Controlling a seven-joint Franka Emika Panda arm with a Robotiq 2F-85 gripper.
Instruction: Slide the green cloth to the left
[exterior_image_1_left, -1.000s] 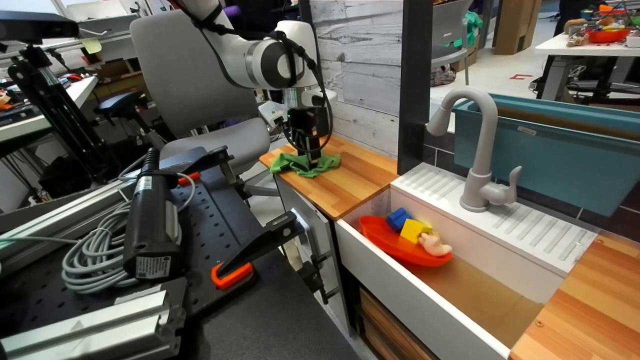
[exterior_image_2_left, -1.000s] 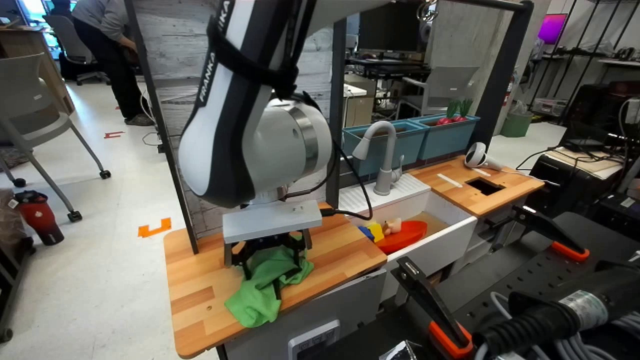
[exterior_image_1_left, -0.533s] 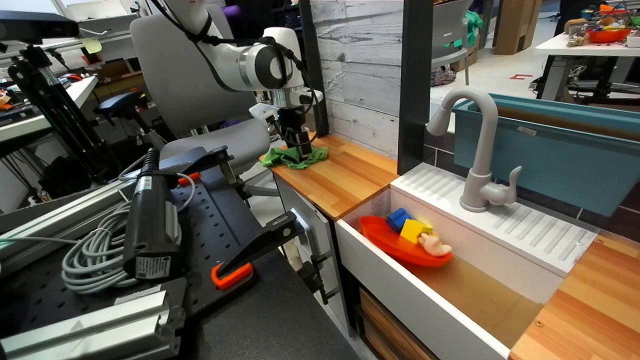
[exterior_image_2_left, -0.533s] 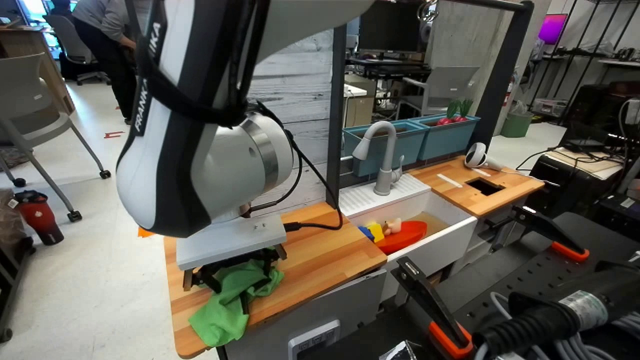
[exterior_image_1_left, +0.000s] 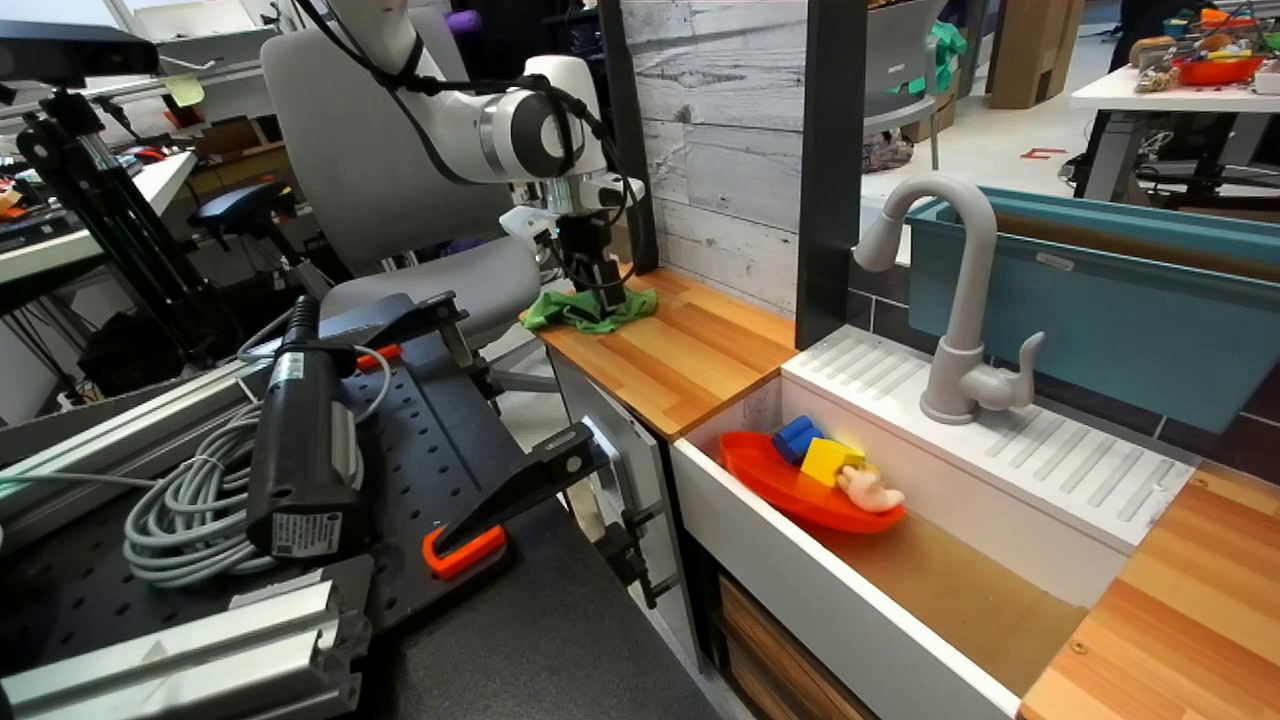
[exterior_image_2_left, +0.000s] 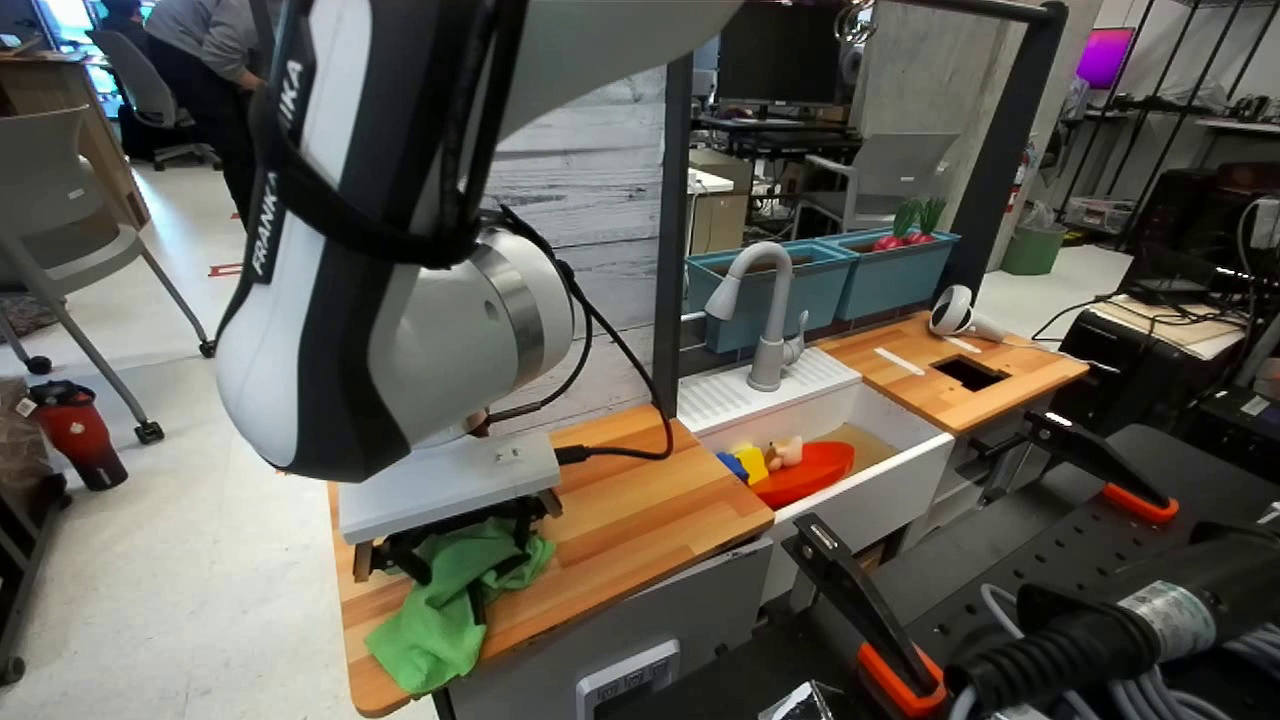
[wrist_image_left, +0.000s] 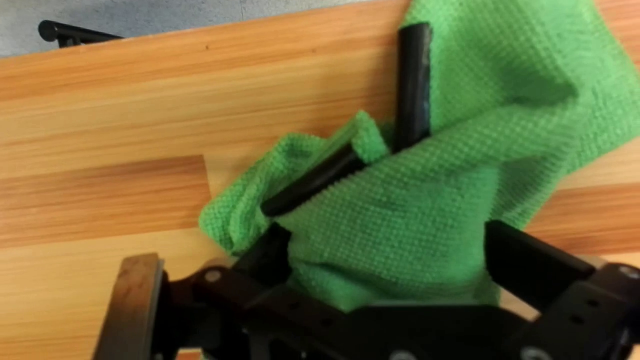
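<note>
A crumpled green cloth (exterior_image_2_left: 435, 625) lies at the left end of the wooden counter (exterior_image_2_left: 640, 500). One corner reaches the counter's front edge. My gripper (wrist_image_left: 387, 245) is low over the cloth, with its fingers well apart. In the wrist view the bunched cloth (wrist_image_left: 400, 215) fills the space between the fingers and meets both. I cannot tell whether they squeeze it. The cloth and gripper (exterior_image_1_left: 603, 298) also show in an exterior view. Black rods (wrist_image_left: 414, 85) stick out of the folds. What they belong to is hidden under the cloth.
A white sink (exterior_image_1_left: 850, 610) to the right holds a red boat-shaped dish (exterior_image_1_left: 800, 490) with small toys. A plank wall (exterior_image_1_left: 740, 150) stands behind the counter. A black bench (exterior_image_1_left: 520, 640) with clamps stands in front. A grey faucet (exterior_image_2_left: 765, 310) rises over the sink.
In the exterior view from the front bench side, my gripper and the cloth have moved together to the left along the counter. Most movement came in the first half second. The cloth kept its shape.
</note>
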